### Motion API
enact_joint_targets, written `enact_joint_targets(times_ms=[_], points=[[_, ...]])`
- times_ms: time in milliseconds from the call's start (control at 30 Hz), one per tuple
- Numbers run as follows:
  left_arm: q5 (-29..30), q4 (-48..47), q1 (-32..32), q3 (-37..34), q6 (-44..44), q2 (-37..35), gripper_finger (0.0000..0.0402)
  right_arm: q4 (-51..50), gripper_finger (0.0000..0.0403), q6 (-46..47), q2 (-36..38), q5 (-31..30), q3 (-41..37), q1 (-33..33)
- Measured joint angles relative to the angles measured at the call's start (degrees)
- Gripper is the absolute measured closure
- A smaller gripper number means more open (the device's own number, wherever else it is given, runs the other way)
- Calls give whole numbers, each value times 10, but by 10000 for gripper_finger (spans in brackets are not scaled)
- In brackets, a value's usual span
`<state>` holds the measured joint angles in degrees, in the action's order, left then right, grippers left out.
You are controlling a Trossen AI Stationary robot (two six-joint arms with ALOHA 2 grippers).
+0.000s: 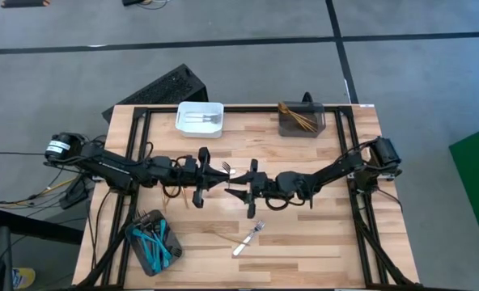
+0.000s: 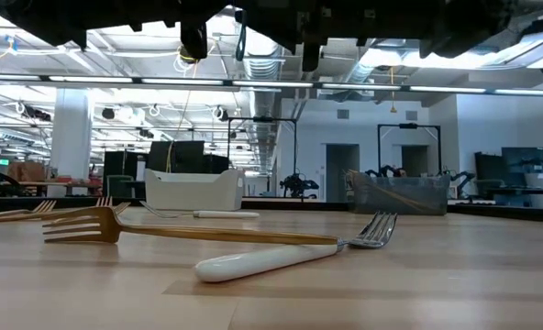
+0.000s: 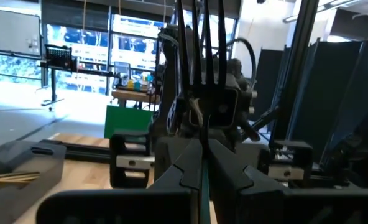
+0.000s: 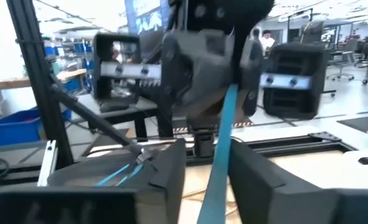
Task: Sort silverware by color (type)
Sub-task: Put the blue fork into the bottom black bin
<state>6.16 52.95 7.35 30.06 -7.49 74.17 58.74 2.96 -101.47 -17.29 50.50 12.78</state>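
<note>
Table (image 1: 304, 242) pale wood, matt; gold fork (image 2: 116, 227) shiny metal; fork (image 2: 281, 254) glossy white handle; bin (image 1: 200, 117) white plastic.

A grey floor (image 1: 417, 81) crossed by dark tape lines surrounds the wooden counter (image 1: 304, 242), with a green panel (image 1: 478, 186) at three o'clock.

From up top we look straight down on the whole table (image 1: 304, 242). Low cam sits at table level. Wrist cams face each other, v. close.
</note>
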Motion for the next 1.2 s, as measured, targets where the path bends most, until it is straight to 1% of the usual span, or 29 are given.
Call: enact_joint_targets(times_ms=[67, 200, 233, 267, 400, 500, 600, 667, 733, 833, 867, 933, 1033, 1200], points=[[1, -10, 1, 0, -2, 0, 401, 3, 285, 0, 2, -6, 0, -6], [5, -41, 5, 0, -12, 0, 401, -1, 364, 15, 2, -8, 1, -13], [3, -47, 6, 0, -12, -1, 401, -5, 378, 19, 1, -8, 1, -15], [-3, -55, 7, 0, -12, -1, 401, -10, 384, 24, 1, -8, 1, -16], [-55, -96, 18, 1, -21, -1, 391, -44, 375, 52, 0, 0, 1, -13], [-61, -148, 33, 2, -57, -4, 370, -73, 378, 55, -2, 1, 1, -7], [-50, -215, 50, 2, -80, -14, 350, -98, 382, 70, -2, -2, 1, 0], [-54, -288, 60, 2, -84, -22, 341, -108, 379, 70, -2, -4, 1, 5], [-47, -352, 71, -2, -86, -20, 337, -112, 372, 50, 0, 0, 1, 13], [-4, -382, 84, 0, -118, -22, 336, -118, 369, 28, 0, 3, 1, 34], [-3, -394, 89, 1, -127, -21, 336, -119, 370, 27, 0, 7, 1, 39], [-26, -424, 105, 0, -143, -17, 335, -116, 375, 22, 0, 8, 1, 48], [-65, -453, 140, 1, -177, -19, 335, -115, 376, 3, 2, -6, 1, 49], [-138, -542, 231, 0, -267, -18, 335, -115, 370, 6, 2, -12, 1, 46]])
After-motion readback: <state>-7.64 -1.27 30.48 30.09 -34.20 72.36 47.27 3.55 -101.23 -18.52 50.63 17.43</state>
